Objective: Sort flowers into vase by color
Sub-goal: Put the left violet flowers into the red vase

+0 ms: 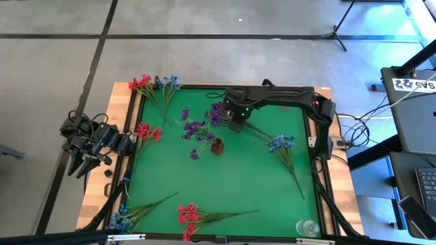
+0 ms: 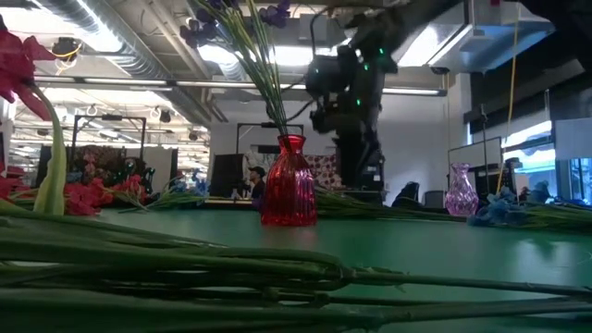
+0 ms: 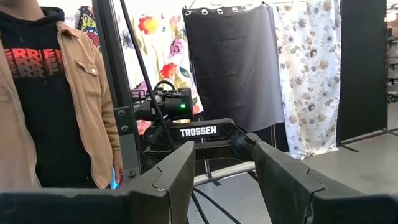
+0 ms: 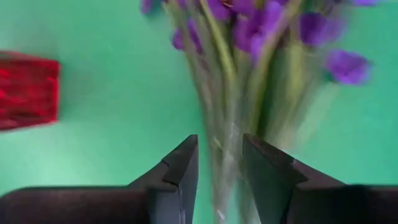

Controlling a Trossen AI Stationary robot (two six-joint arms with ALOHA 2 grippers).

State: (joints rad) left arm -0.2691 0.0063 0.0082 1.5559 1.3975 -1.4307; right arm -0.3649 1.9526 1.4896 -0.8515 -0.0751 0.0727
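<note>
A red vase [image 1: 216, 145] [image 2: 289, 185] stands mid-mat with a purple sprig [image 1: 194, 129] in it; its stems lean toward the table's left [image 2: 264, 83]. My right gripper [image 1: 235, 124] [image 4: 221, 168] hangs above the mat just far-right of that vase, part open over another purple sprig [image 1: 218, 112]. Red sprigs [image 1: 146, 131] [image 1: 194, 214] and blue sprigs [image 1: 281, 143] [image 1: 122, 216] lie flat on the green mat. A mixed red and blue bunch [image 1: 153, 85] lies at the far-left corner. My left gripper [image 1: 78, 163] [image 3: 224, 180] waits open off the table's left edge. My right gripper has the purple sprig's bundled green stems [image 4: 227, 140] below its two parted fingers, coming from above and lying across them. The blossoms [image 4: 249, 25] fan out beyond the fingertips, and a long stem [image 1: 262, 134] trails toward the table's right. Whether the sprig is clear of the mat, I cannot tell.
A purple glass vase [image 2: 460, 190] stands farther back on the right, and a clear glass vessel [image 1: 306, 228] sits at the near-right corner. A black frame [image 1: 204, 87] rims the mat. A person [image 3: 43, 93] stands beyond the left gripper. Open mat lies near-right of the red vase.
</note>
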